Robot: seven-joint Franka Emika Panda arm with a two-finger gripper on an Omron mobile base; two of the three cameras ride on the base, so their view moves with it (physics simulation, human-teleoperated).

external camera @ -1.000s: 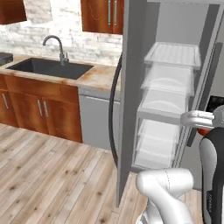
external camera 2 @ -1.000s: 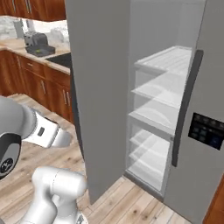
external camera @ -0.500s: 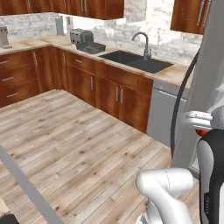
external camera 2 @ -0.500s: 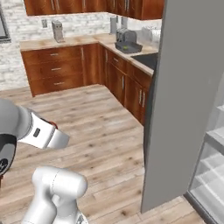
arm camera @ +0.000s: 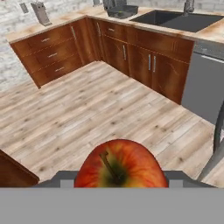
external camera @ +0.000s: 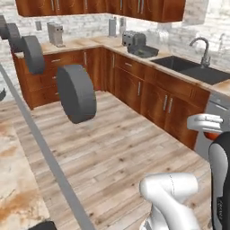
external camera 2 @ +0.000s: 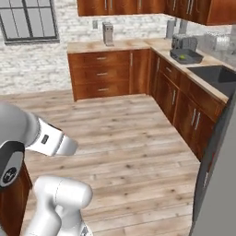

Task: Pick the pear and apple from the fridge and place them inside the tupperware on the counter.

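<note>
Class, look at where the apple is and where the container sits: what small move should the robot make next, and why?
Probably drive on toward the counter. The apple sits at the gripper, seemingly held, while the dark container with a greenish fruit inside lies far across the wooden floor beside the sink.

Base views flank arm, share counter (external camera: 94, 43); hand view looks floorward.

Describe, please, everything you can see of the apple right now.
In the hand view the apple sits close to the camera, round and glossy, red shading to yellow-green around its stem hollow, with a short brown stem pointing towards the camera. Its lower part is cut off. It hangs over the wooden floor, seemingly carried in the gripper; the fingers are partly visible.
</note>
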